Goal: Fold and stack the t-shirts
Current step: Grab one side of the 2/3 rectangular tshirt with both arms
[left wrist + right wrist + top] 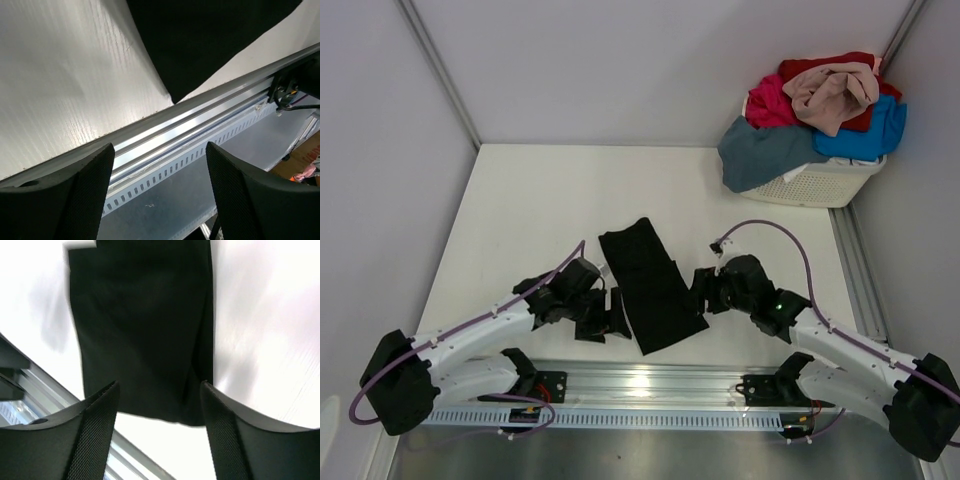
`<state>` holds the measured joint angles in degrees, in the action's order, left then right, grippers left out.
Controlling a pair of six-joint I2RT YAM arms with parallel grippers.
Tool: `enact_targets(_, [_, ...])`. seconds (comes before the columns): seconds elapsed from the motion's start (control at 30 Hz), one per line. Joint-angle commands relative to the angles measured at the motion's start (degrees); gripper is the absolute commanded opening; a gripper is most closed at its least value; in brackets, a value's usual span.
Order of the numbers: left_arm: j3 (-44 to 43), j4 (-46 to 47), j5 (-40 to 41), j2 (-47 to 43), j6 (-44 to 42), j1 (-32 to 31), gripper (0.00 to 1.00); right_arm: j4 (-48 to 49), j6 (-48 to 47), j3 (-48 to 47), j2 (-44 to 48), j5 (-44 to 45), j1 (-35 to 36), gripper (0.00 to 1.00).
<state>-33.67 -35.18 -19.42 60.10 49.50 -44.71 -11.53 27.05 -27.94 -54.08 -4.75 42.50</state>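
The black t-shirt (650, 284) lies folded in a long narrow strip on the white table (540, 200), running from the middle toward the near edge. It also shows in the left wrist view (205, 40) and the right wrist view (145, 330). My left gripper (616, 318) is open and empty, just left of the strip's near end. My right gripper (702, 290) is open and empty, just right of the strip. The other t-shirts, beige-pink (832, 95), red (820, 68), magenta (770, 103), bright blue (870, 135) and slate grey-blue (765, 152), are heaped in the basket.
The white slotted basket (825, 183) stands at the far right corner against the wall. A metal rail (650, 385) runs along the table's near edge, also in the left wrist view (200, 120). White walls enclose the table on three sides.
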Motion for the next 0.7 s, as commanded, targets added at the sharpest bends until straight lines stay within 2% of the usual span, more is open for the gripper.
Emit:
enact_targets(0.0, [-4.4,-2.6,4.5,-2.0,-0.5,-0.4,0.78,3.4,-4.0,-6.7,-2.1,1.9,-0.6,0.65])
enact_targets(0.07, [-5.6,-3.4,7.6,-2.2,-0.8,-0.4,0.78,6.4,-4.8,-8.9,-5.0,1.2,-1.2,0.58])
enact_targets(0.1, [-6.3,-3.8,8.9,-2.4,-1.0,-0.5,0.79,7.7,-4.7,-9.4,-8.5,0.7,-1.5,0.50])
enact_targets(0.27, [-9.9,-6.8,17.4,-3.5,-1.8,-0.2,0.79,16.0,-2.8,-12.2,-20.5,-4.6,-2.9,0.38])
enact_targets(0.4, [-14.6,-12.0,28.0,-4.5,-0.4,0.3,0.83,22.8,-1.8,-16.8,-30.0,-6.6,-3.0,0.18])
enact_targets(0.53, [-16.2,-13.2,34.4,-7.9,-0.3,0.4,0.85,25.1,-1.4,-23.0,-41.9,-8.7,-3.0,0.10])
enact_targets(0.67, [-12.0,-6.0,34.0,-14.5,-1.8,0.5,0.89,26.7,-1.5,-28.4,-49.1,-9.2,-3.0,0.09])
